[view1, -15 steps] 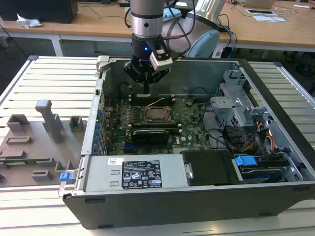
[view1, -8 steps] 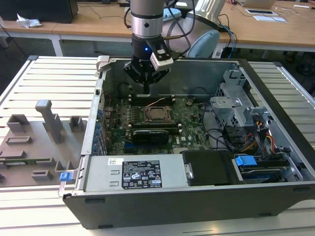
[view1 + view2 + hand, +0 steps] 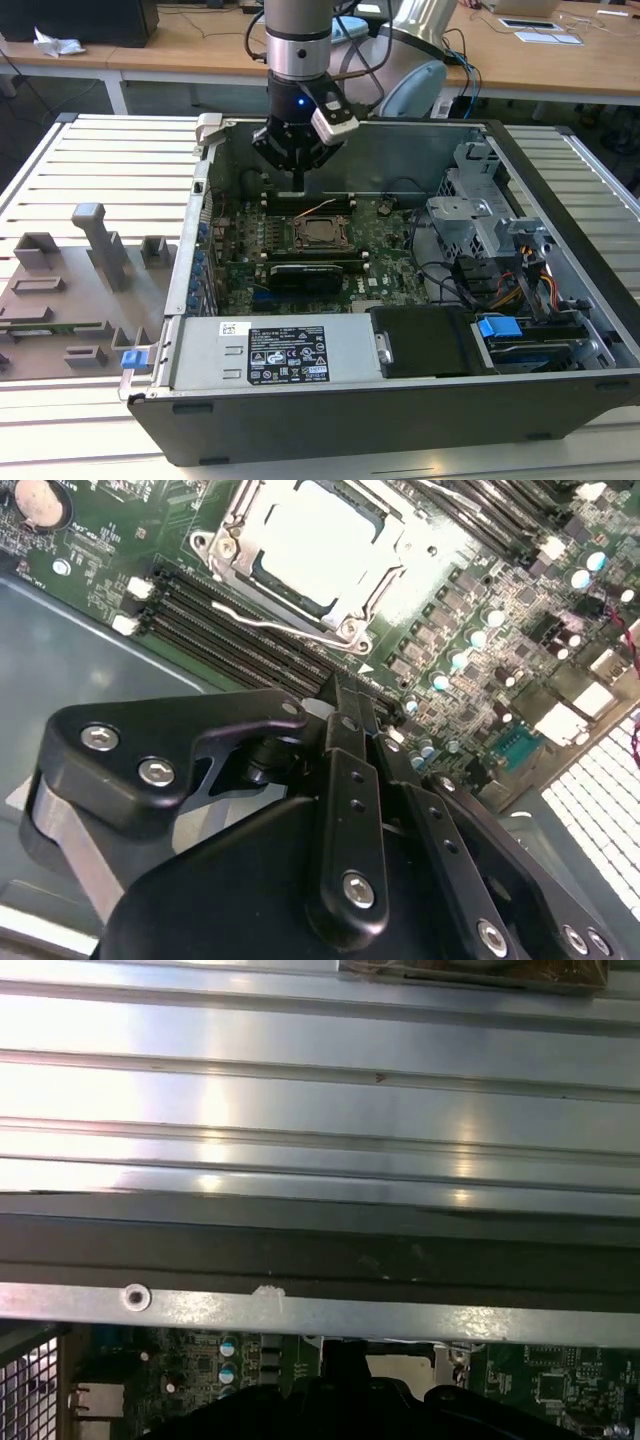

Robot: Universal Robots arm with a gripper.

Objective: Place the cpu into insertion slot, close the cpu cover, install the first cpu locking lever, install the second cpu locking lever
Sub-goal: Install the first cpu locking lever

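Cpu [image 3: 312, 542] sits under its cover [image 3: 362, 608], beneath the closed gripper [image 3: 299, 182].

We saw a slatted metal table [image 3: 100, 160] carrying an open computer case [image 3: 400, 420] near its middle. Toward the exterior view's left, a grey fixture plate [image 3: 70, 300] with upright blocks lay just beside the case.

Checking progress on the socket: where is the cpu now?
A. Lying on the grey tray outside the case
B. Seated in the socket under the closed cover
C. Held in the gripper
B: in the second wrist view the cpu sits in the socket, framed by the cover.
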